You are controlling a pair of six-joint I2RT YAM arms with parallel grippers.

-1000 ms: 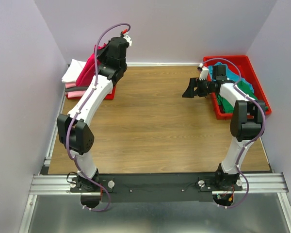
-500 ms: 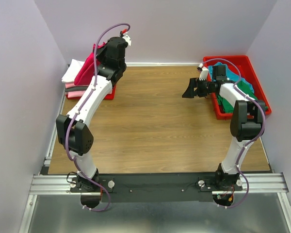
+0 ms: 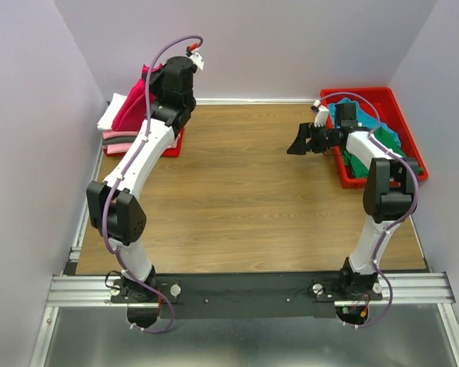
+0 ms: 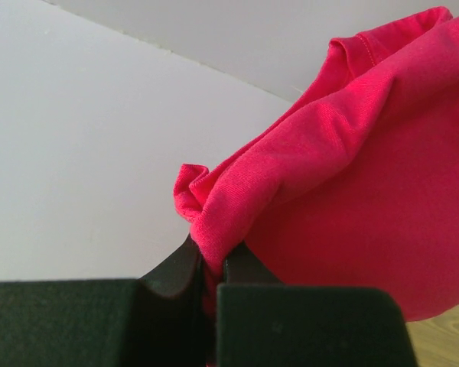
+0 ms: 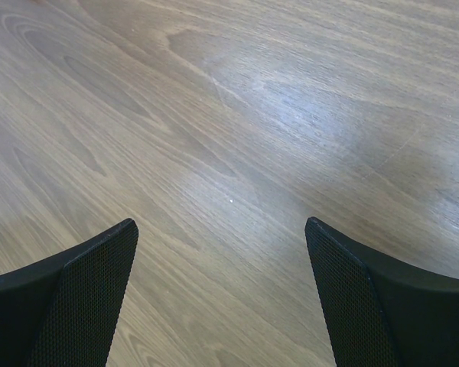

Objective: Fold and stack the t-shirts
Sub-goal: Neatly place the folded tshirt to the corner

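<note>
The left claw (image 4: 214, 256) is closed to a narrow pinch on a bunched fold of the crimson-pink t-shirt (image 4: 352, 168). It holds the cloth up above the far left corner of the tabletop (image 3: 237, 191), and the rest of the shirt hangs down from the grip. Below it at that corner lie a white t-shirt (image 3: 113, 111) and a pale pink t-shirt (image 3: 119, 145), stacked on a red tray (image 3: 174, 144) mostly hidden under the shirts.

The right claw (image 5: 222, 229) stands wide and holds nothing, with only bare wood between its fingers. It hovers over the tabletop towards the right edge, just beside a second red tray (image 3: 394, 103) at the far right corner. That tray holds a teal t-shirt (image 3: 367, 122) and a green t-shirt (image 3: 359, 162), both crumpled.
</note>
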